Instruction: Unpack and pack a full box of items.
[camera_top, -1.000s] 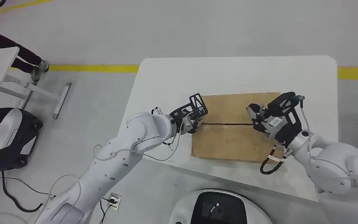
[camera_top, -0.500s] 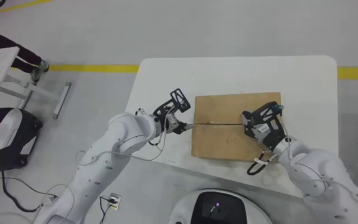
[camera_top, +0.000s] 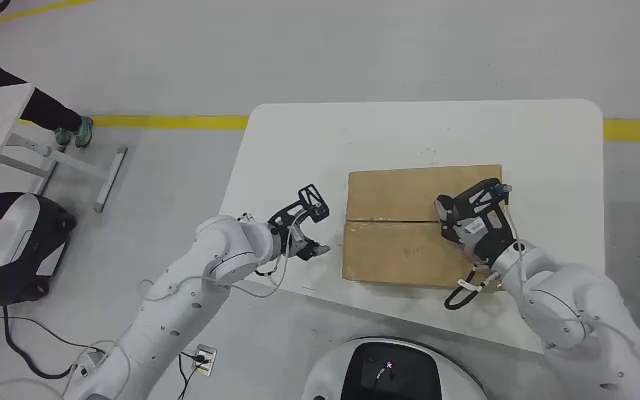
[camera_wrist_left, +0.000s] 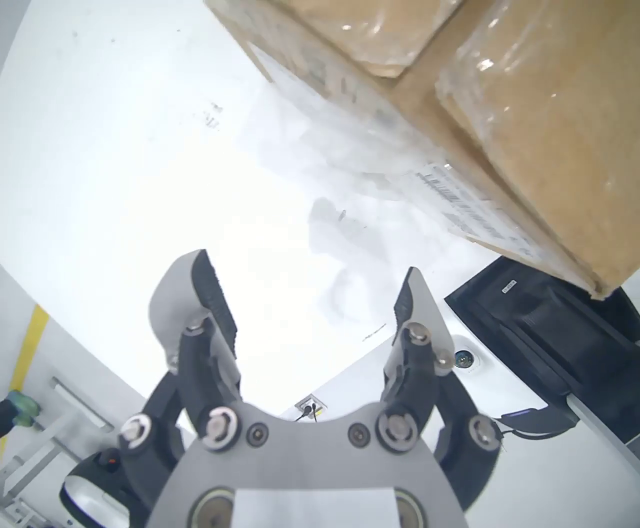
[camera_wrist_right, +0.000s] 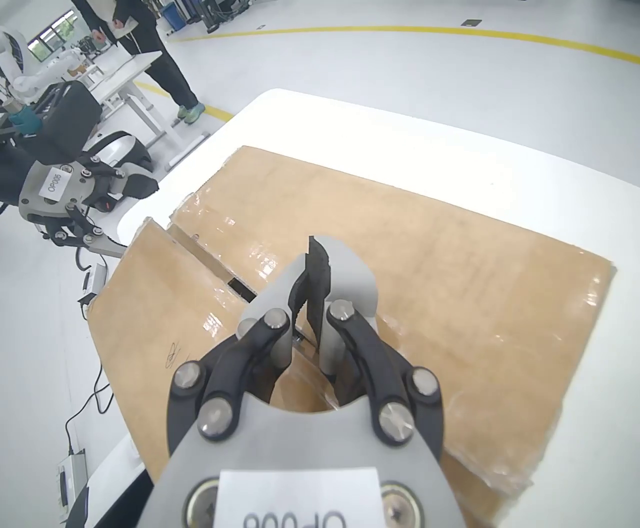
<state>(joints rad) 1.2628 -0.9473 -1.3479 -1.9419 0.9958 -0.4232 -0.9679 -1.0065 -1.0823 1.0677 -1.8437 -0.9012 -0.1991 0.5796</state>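
Observation:
A closed brown cardboard box (camera_top: 400, 240) lies on the white table (camera_top: 300, 150), its two top flaps meeting in a seam along the middle. My right gripper (camera_top: 442, 212) is over the seam near the box's right end, and its fingers (camera_wrist_right: 320, 270) are shut with nothing seen between them. In the right wrist view the box (camera_wrist_right: 450, 300) has tape on its flaps, and the seam gapes a little. My left gripper (camera_top: 318, 248) stands open over bare table just left of the box. The left wrist view has its fingers (camera_wrist_left: 215, 300) wide apart, the box (camera_wrist_left: 525, 125) beyond them.
The table's left and near edges lie close to my left gripper (camera_wrist_right: 107, 245). Bare tabletop (camera_top: 420, 135) stretches behind the box and to its right. A desk (camera_top: 20, 130) stands on the floor far left.
My left gripper has drawn back from the box's left edge toward the table's near-left side. My right gripper shifted left along the seam, then held still.

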